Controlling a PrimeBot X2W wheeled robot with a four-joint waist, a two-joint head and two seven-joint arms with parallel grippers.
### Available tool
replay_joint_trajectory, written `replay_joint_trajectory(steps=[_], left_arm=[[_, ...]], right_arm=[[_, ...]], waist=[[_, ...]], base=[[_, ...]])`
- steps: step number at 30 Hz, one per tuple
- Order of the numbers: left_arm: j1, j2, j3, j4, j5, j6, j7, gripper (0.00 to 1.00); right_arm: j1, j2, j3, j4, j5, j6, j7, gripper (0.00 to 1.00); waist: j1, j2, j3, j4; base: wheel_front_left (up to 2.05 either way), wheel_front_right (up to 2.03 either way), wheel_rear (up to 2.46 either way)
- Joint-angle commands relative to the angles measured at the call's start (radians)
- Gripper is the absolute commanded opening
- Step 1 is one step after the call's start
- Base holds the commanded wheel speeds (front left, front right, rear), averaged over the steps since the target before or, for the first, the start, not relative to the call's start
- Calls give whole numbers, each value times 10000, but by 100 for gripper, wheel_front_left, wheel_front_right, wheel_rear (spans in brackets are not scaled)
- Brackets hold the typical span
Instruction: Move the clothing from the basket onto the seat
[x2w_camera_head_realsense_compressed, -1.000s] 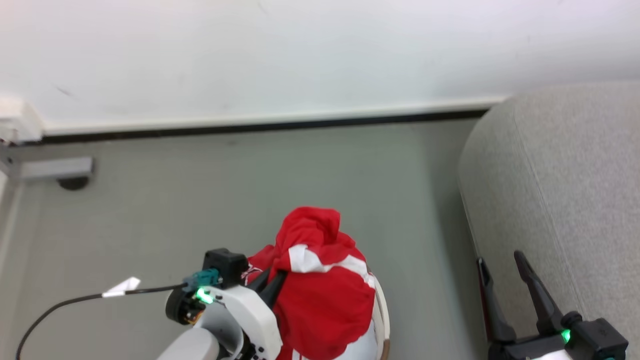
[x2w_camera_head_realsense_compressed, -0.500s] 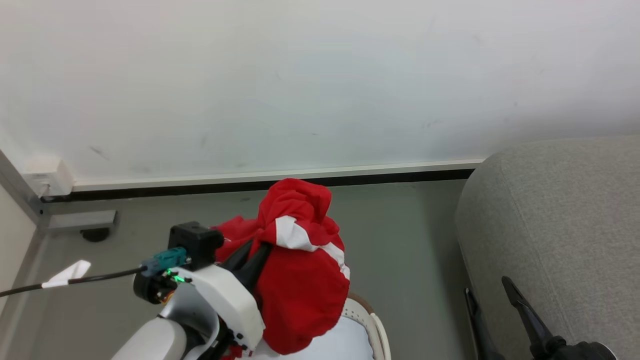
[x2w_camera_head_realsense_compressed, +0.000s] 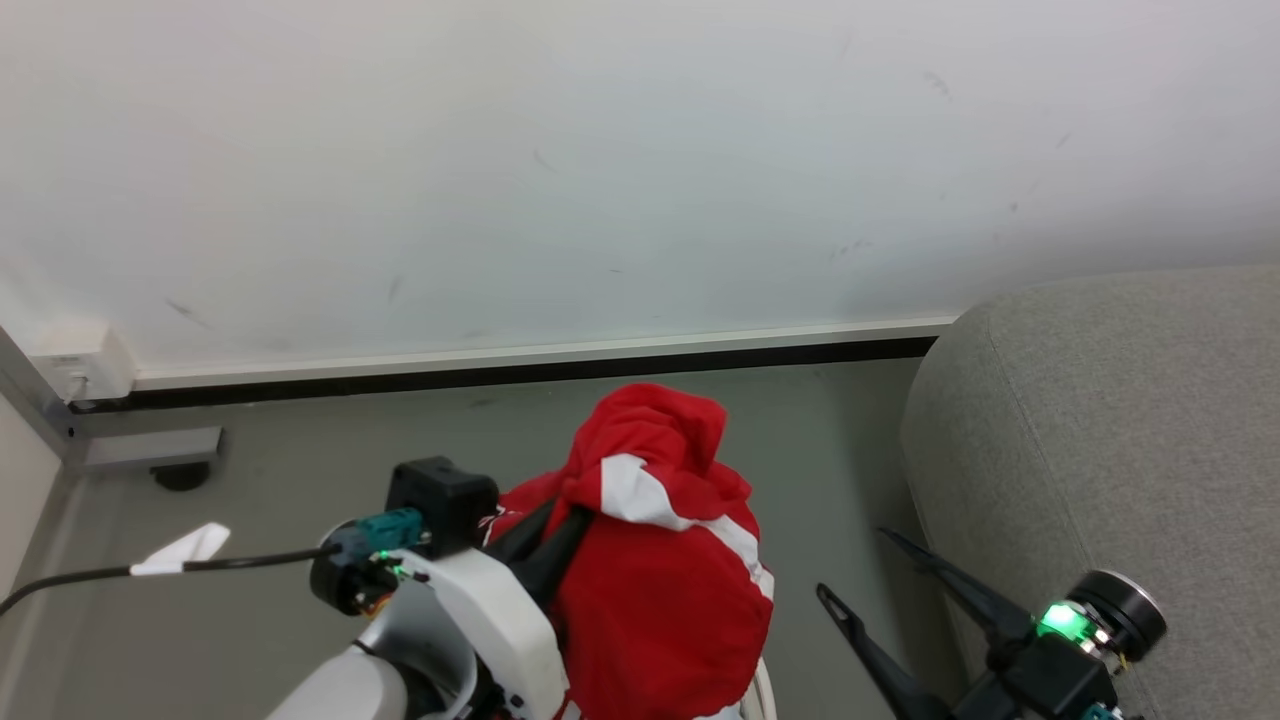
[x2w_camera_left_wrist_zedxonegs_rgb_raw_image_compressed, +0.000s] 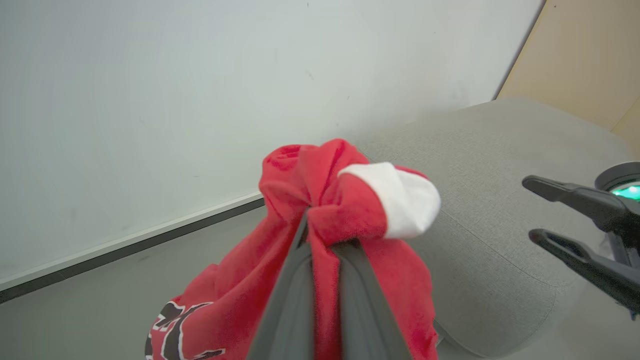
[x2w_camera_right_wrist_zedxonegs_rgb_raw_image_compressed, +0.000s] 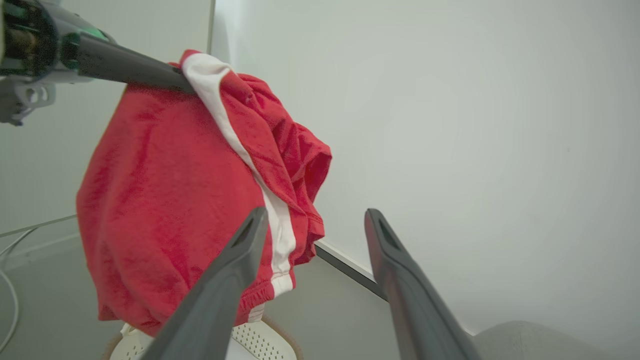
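The red jersey (x2w_camera_head_realsense_compressed: 660, 600) hangs bunched in the air, and my left gripper (x2w_camera_head_realsense_compressed: 572, 518) is shut on its upper folds. The left wrist view shows the two fingers pinching the cloth (x2w_camera_left_wrist_zedxonegs_rgb_raw_image_compressed: 350, 210) below a white cuff. Under the jersey sits the cream basket (x2w_camera_right_wrist_zedxonegs_rgb_raw_image_compressed: 260, 340); a sliver of its rim (x2w_camera_head_realsense_compressed: 766, 688) shows in the head view. My right gripper (x2w_camera_head_realsense_compressed: 852, 562) is open, its fingers pointing left toward the jersey, a short way apart from it. The grey seat (x2w_camera_head_realsense_compressed: 1100, 420) rises at the right.
A white wall with a dark baseboard (x2w_camera_head_realsense_compressed: 500, 370) runs behind. A black cable with a white tag (x2w_camera_head_realsense_compressed: 180, 548) trails at the left, near a grey bracket (x2w_camera_head_realsense_compressed: 150, 448). A beige panel (x2w_camera_left_wrist_zedxonegs_rgb_raw_image_compressed: 585, 60) stands beyond the seat. Grey floor lies between basket and seat.
The head camera has shifted. My left gripper has lifted the jersey higher above the basket. My right gripper has come up from the bottom edge and turned leftward toward the jersey.
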Motion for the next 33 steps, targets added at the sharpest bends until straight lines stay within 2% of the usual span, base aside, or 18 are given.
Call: replay_joint_trajectory(steps=[1, 5, 12, 22, 26, 27, 28, 33], left_arm=[[58, -86, -78, -105, 53, -32, 30, 0], [-52, -259, -339, -105, 80, -120, 119, 0], [-266, -504, -784, -77, 115, -319, 330, 0], [-512, -868, -1482, -103, -191, -899, 706, 0], [-528, -931, -1561, -84, -315, -963, 739, 0], [-519, -962, -1573, -70, -318, -964, 719, 0], [-512, -981, -1583, -51, -328, -962, 697, 0], [-389, -907, -1549, 67, -325, -880, 614, 0]], right_arm=[[-567, -253, 581, 62, 292, -21, 123, 100], [-1602, -472, 1712, 435, 567, -21, 341, 100], [-3294, -265, 3285, 1576, 981, -21, 262, 100], [-4685, 25, 4906, 2983, 1456, -21, -30, 100], [-4889, 170, 5282, 3306, 1769, -21, -81, 100], [-4955, 211, 5426, 3359, 1910, -21, -116, 45], [-5020, 254, 5523, 3383, 2125, -21, -156, 0], [-5240, 154, 5904, 3422, 2797, -21, -250, 0]], waist=[[1, 0, 15, 38], [1, 0, 25, 151], [1, 0, 21, 374], [1, 0, -40, 649], [1, 0, -58, 663], [1, 0, -58, 669], [1, 0, -57, 676], [1, 0, -53, 672]], base=[[0, 0, 0], [0, 0, 0], [0, 0, 0], [0, 0, 0], [0, 0, 0], [0, 0, 0], [0, 0, 0], [0, 0, 0]])
